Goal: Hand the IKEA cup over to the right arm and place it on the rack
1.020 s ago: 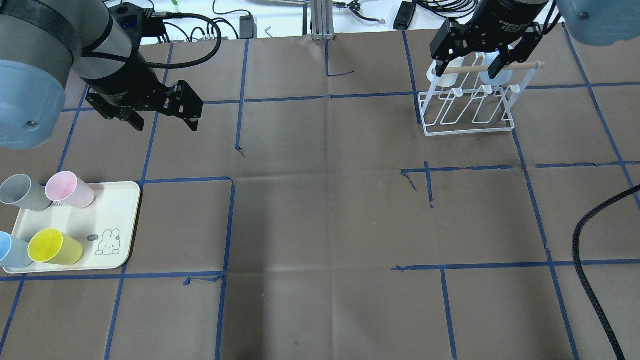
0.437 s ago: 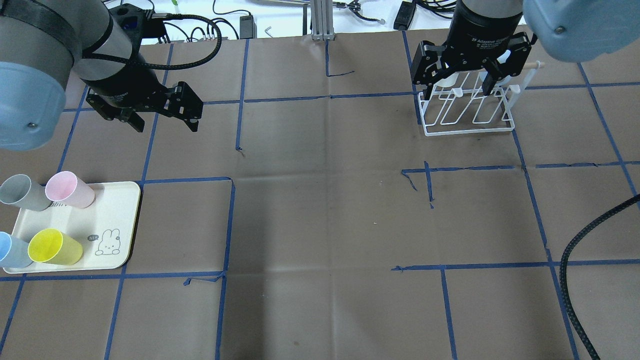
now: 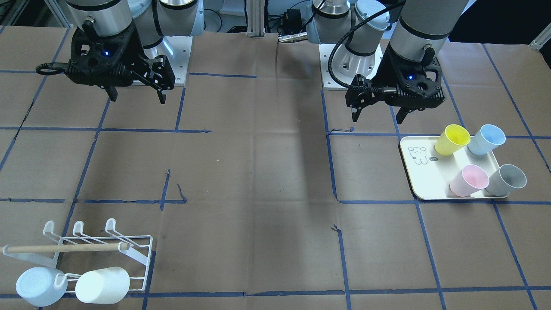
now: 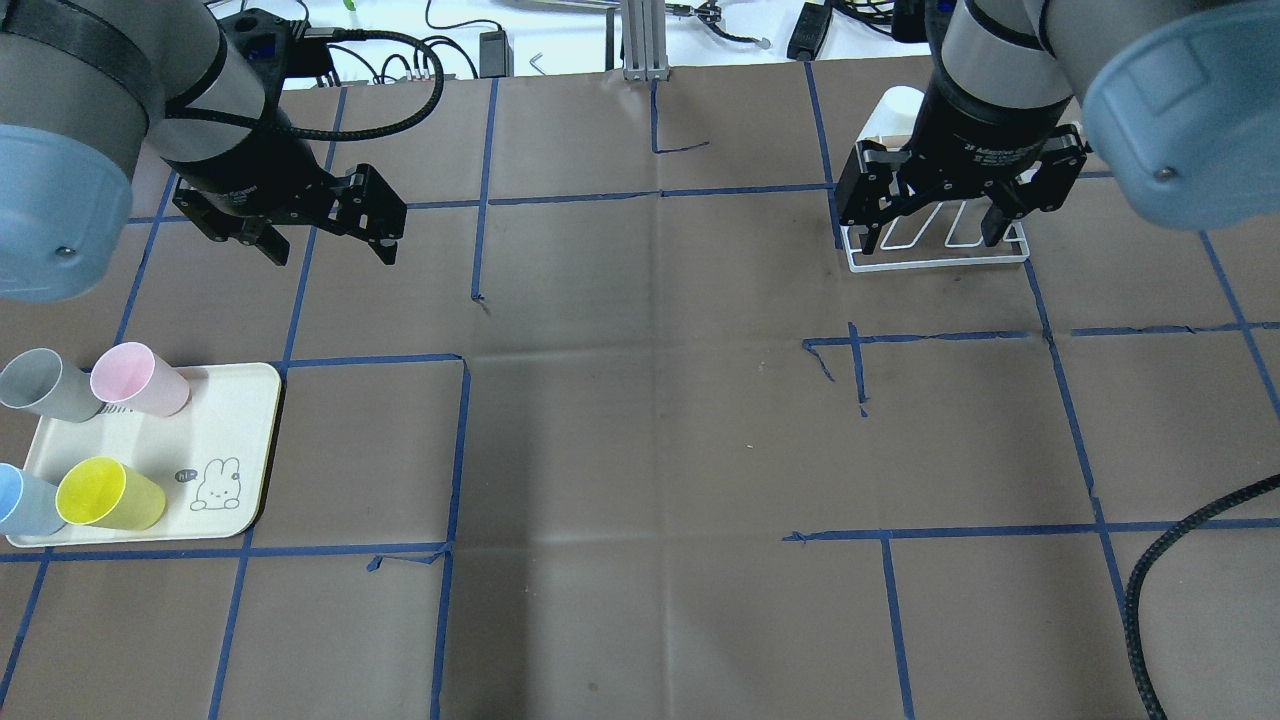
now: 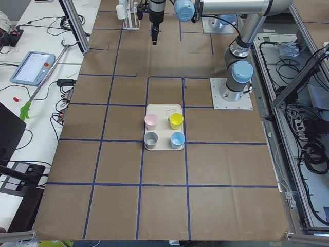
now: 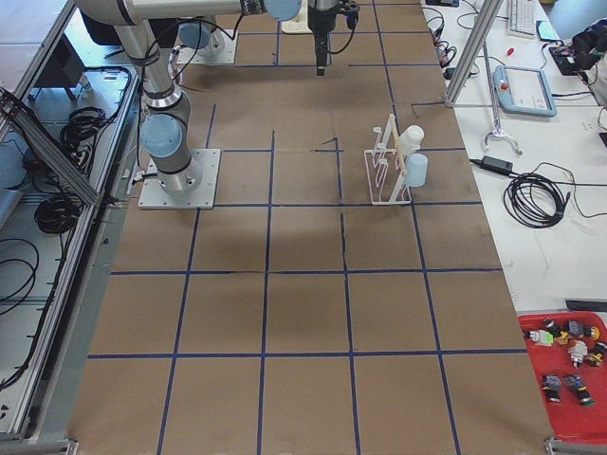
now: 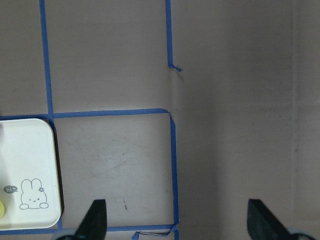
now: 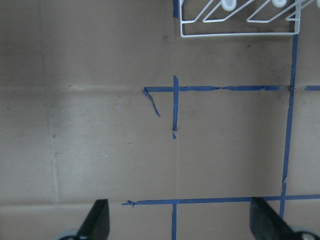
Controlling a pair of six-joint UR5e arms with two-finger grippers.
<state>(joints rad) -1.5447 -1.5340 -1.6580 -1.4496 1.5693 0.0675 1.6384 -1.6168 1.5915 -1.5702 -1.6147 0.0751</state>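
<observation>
Several IKEA cups stand on a cream tray (image 4: 230, 440): yellow (image 4: 108, 494), pink (image 4: 138, 379), grey (image 4: 45, 385) and pale blue (image 4: 22, 500). My left gripper (image 4: 330, 250) hovers open and empty over bare table, beyond the tray. The white wire rack (image 3: 107, 241) holds a pale blue cup (image 3: 38, 286) and a white cup (image 3: 102, 284) on its prongs. The right arm's gripper (image 4: 932, 240) hangs open and empty over bare table in front of the rack. In the right wrist view only the rack's base (image 8: 235, 25) shows at the top.
Brown paper with blue tape lines covers the table (image 4: 650, 420). A black braided cable (image 4: 1170, 580) curves in at the lower right. Wires and a metal post (image 4: 640, 40) lie along the far edge. The tray's rabbit drawing (image 7: 31, 195) shows in the left wrist view.
The right gripper has drawn back from above the rack's dowel toward the robot, still open and empty. The left arm has not moved.
</observation>
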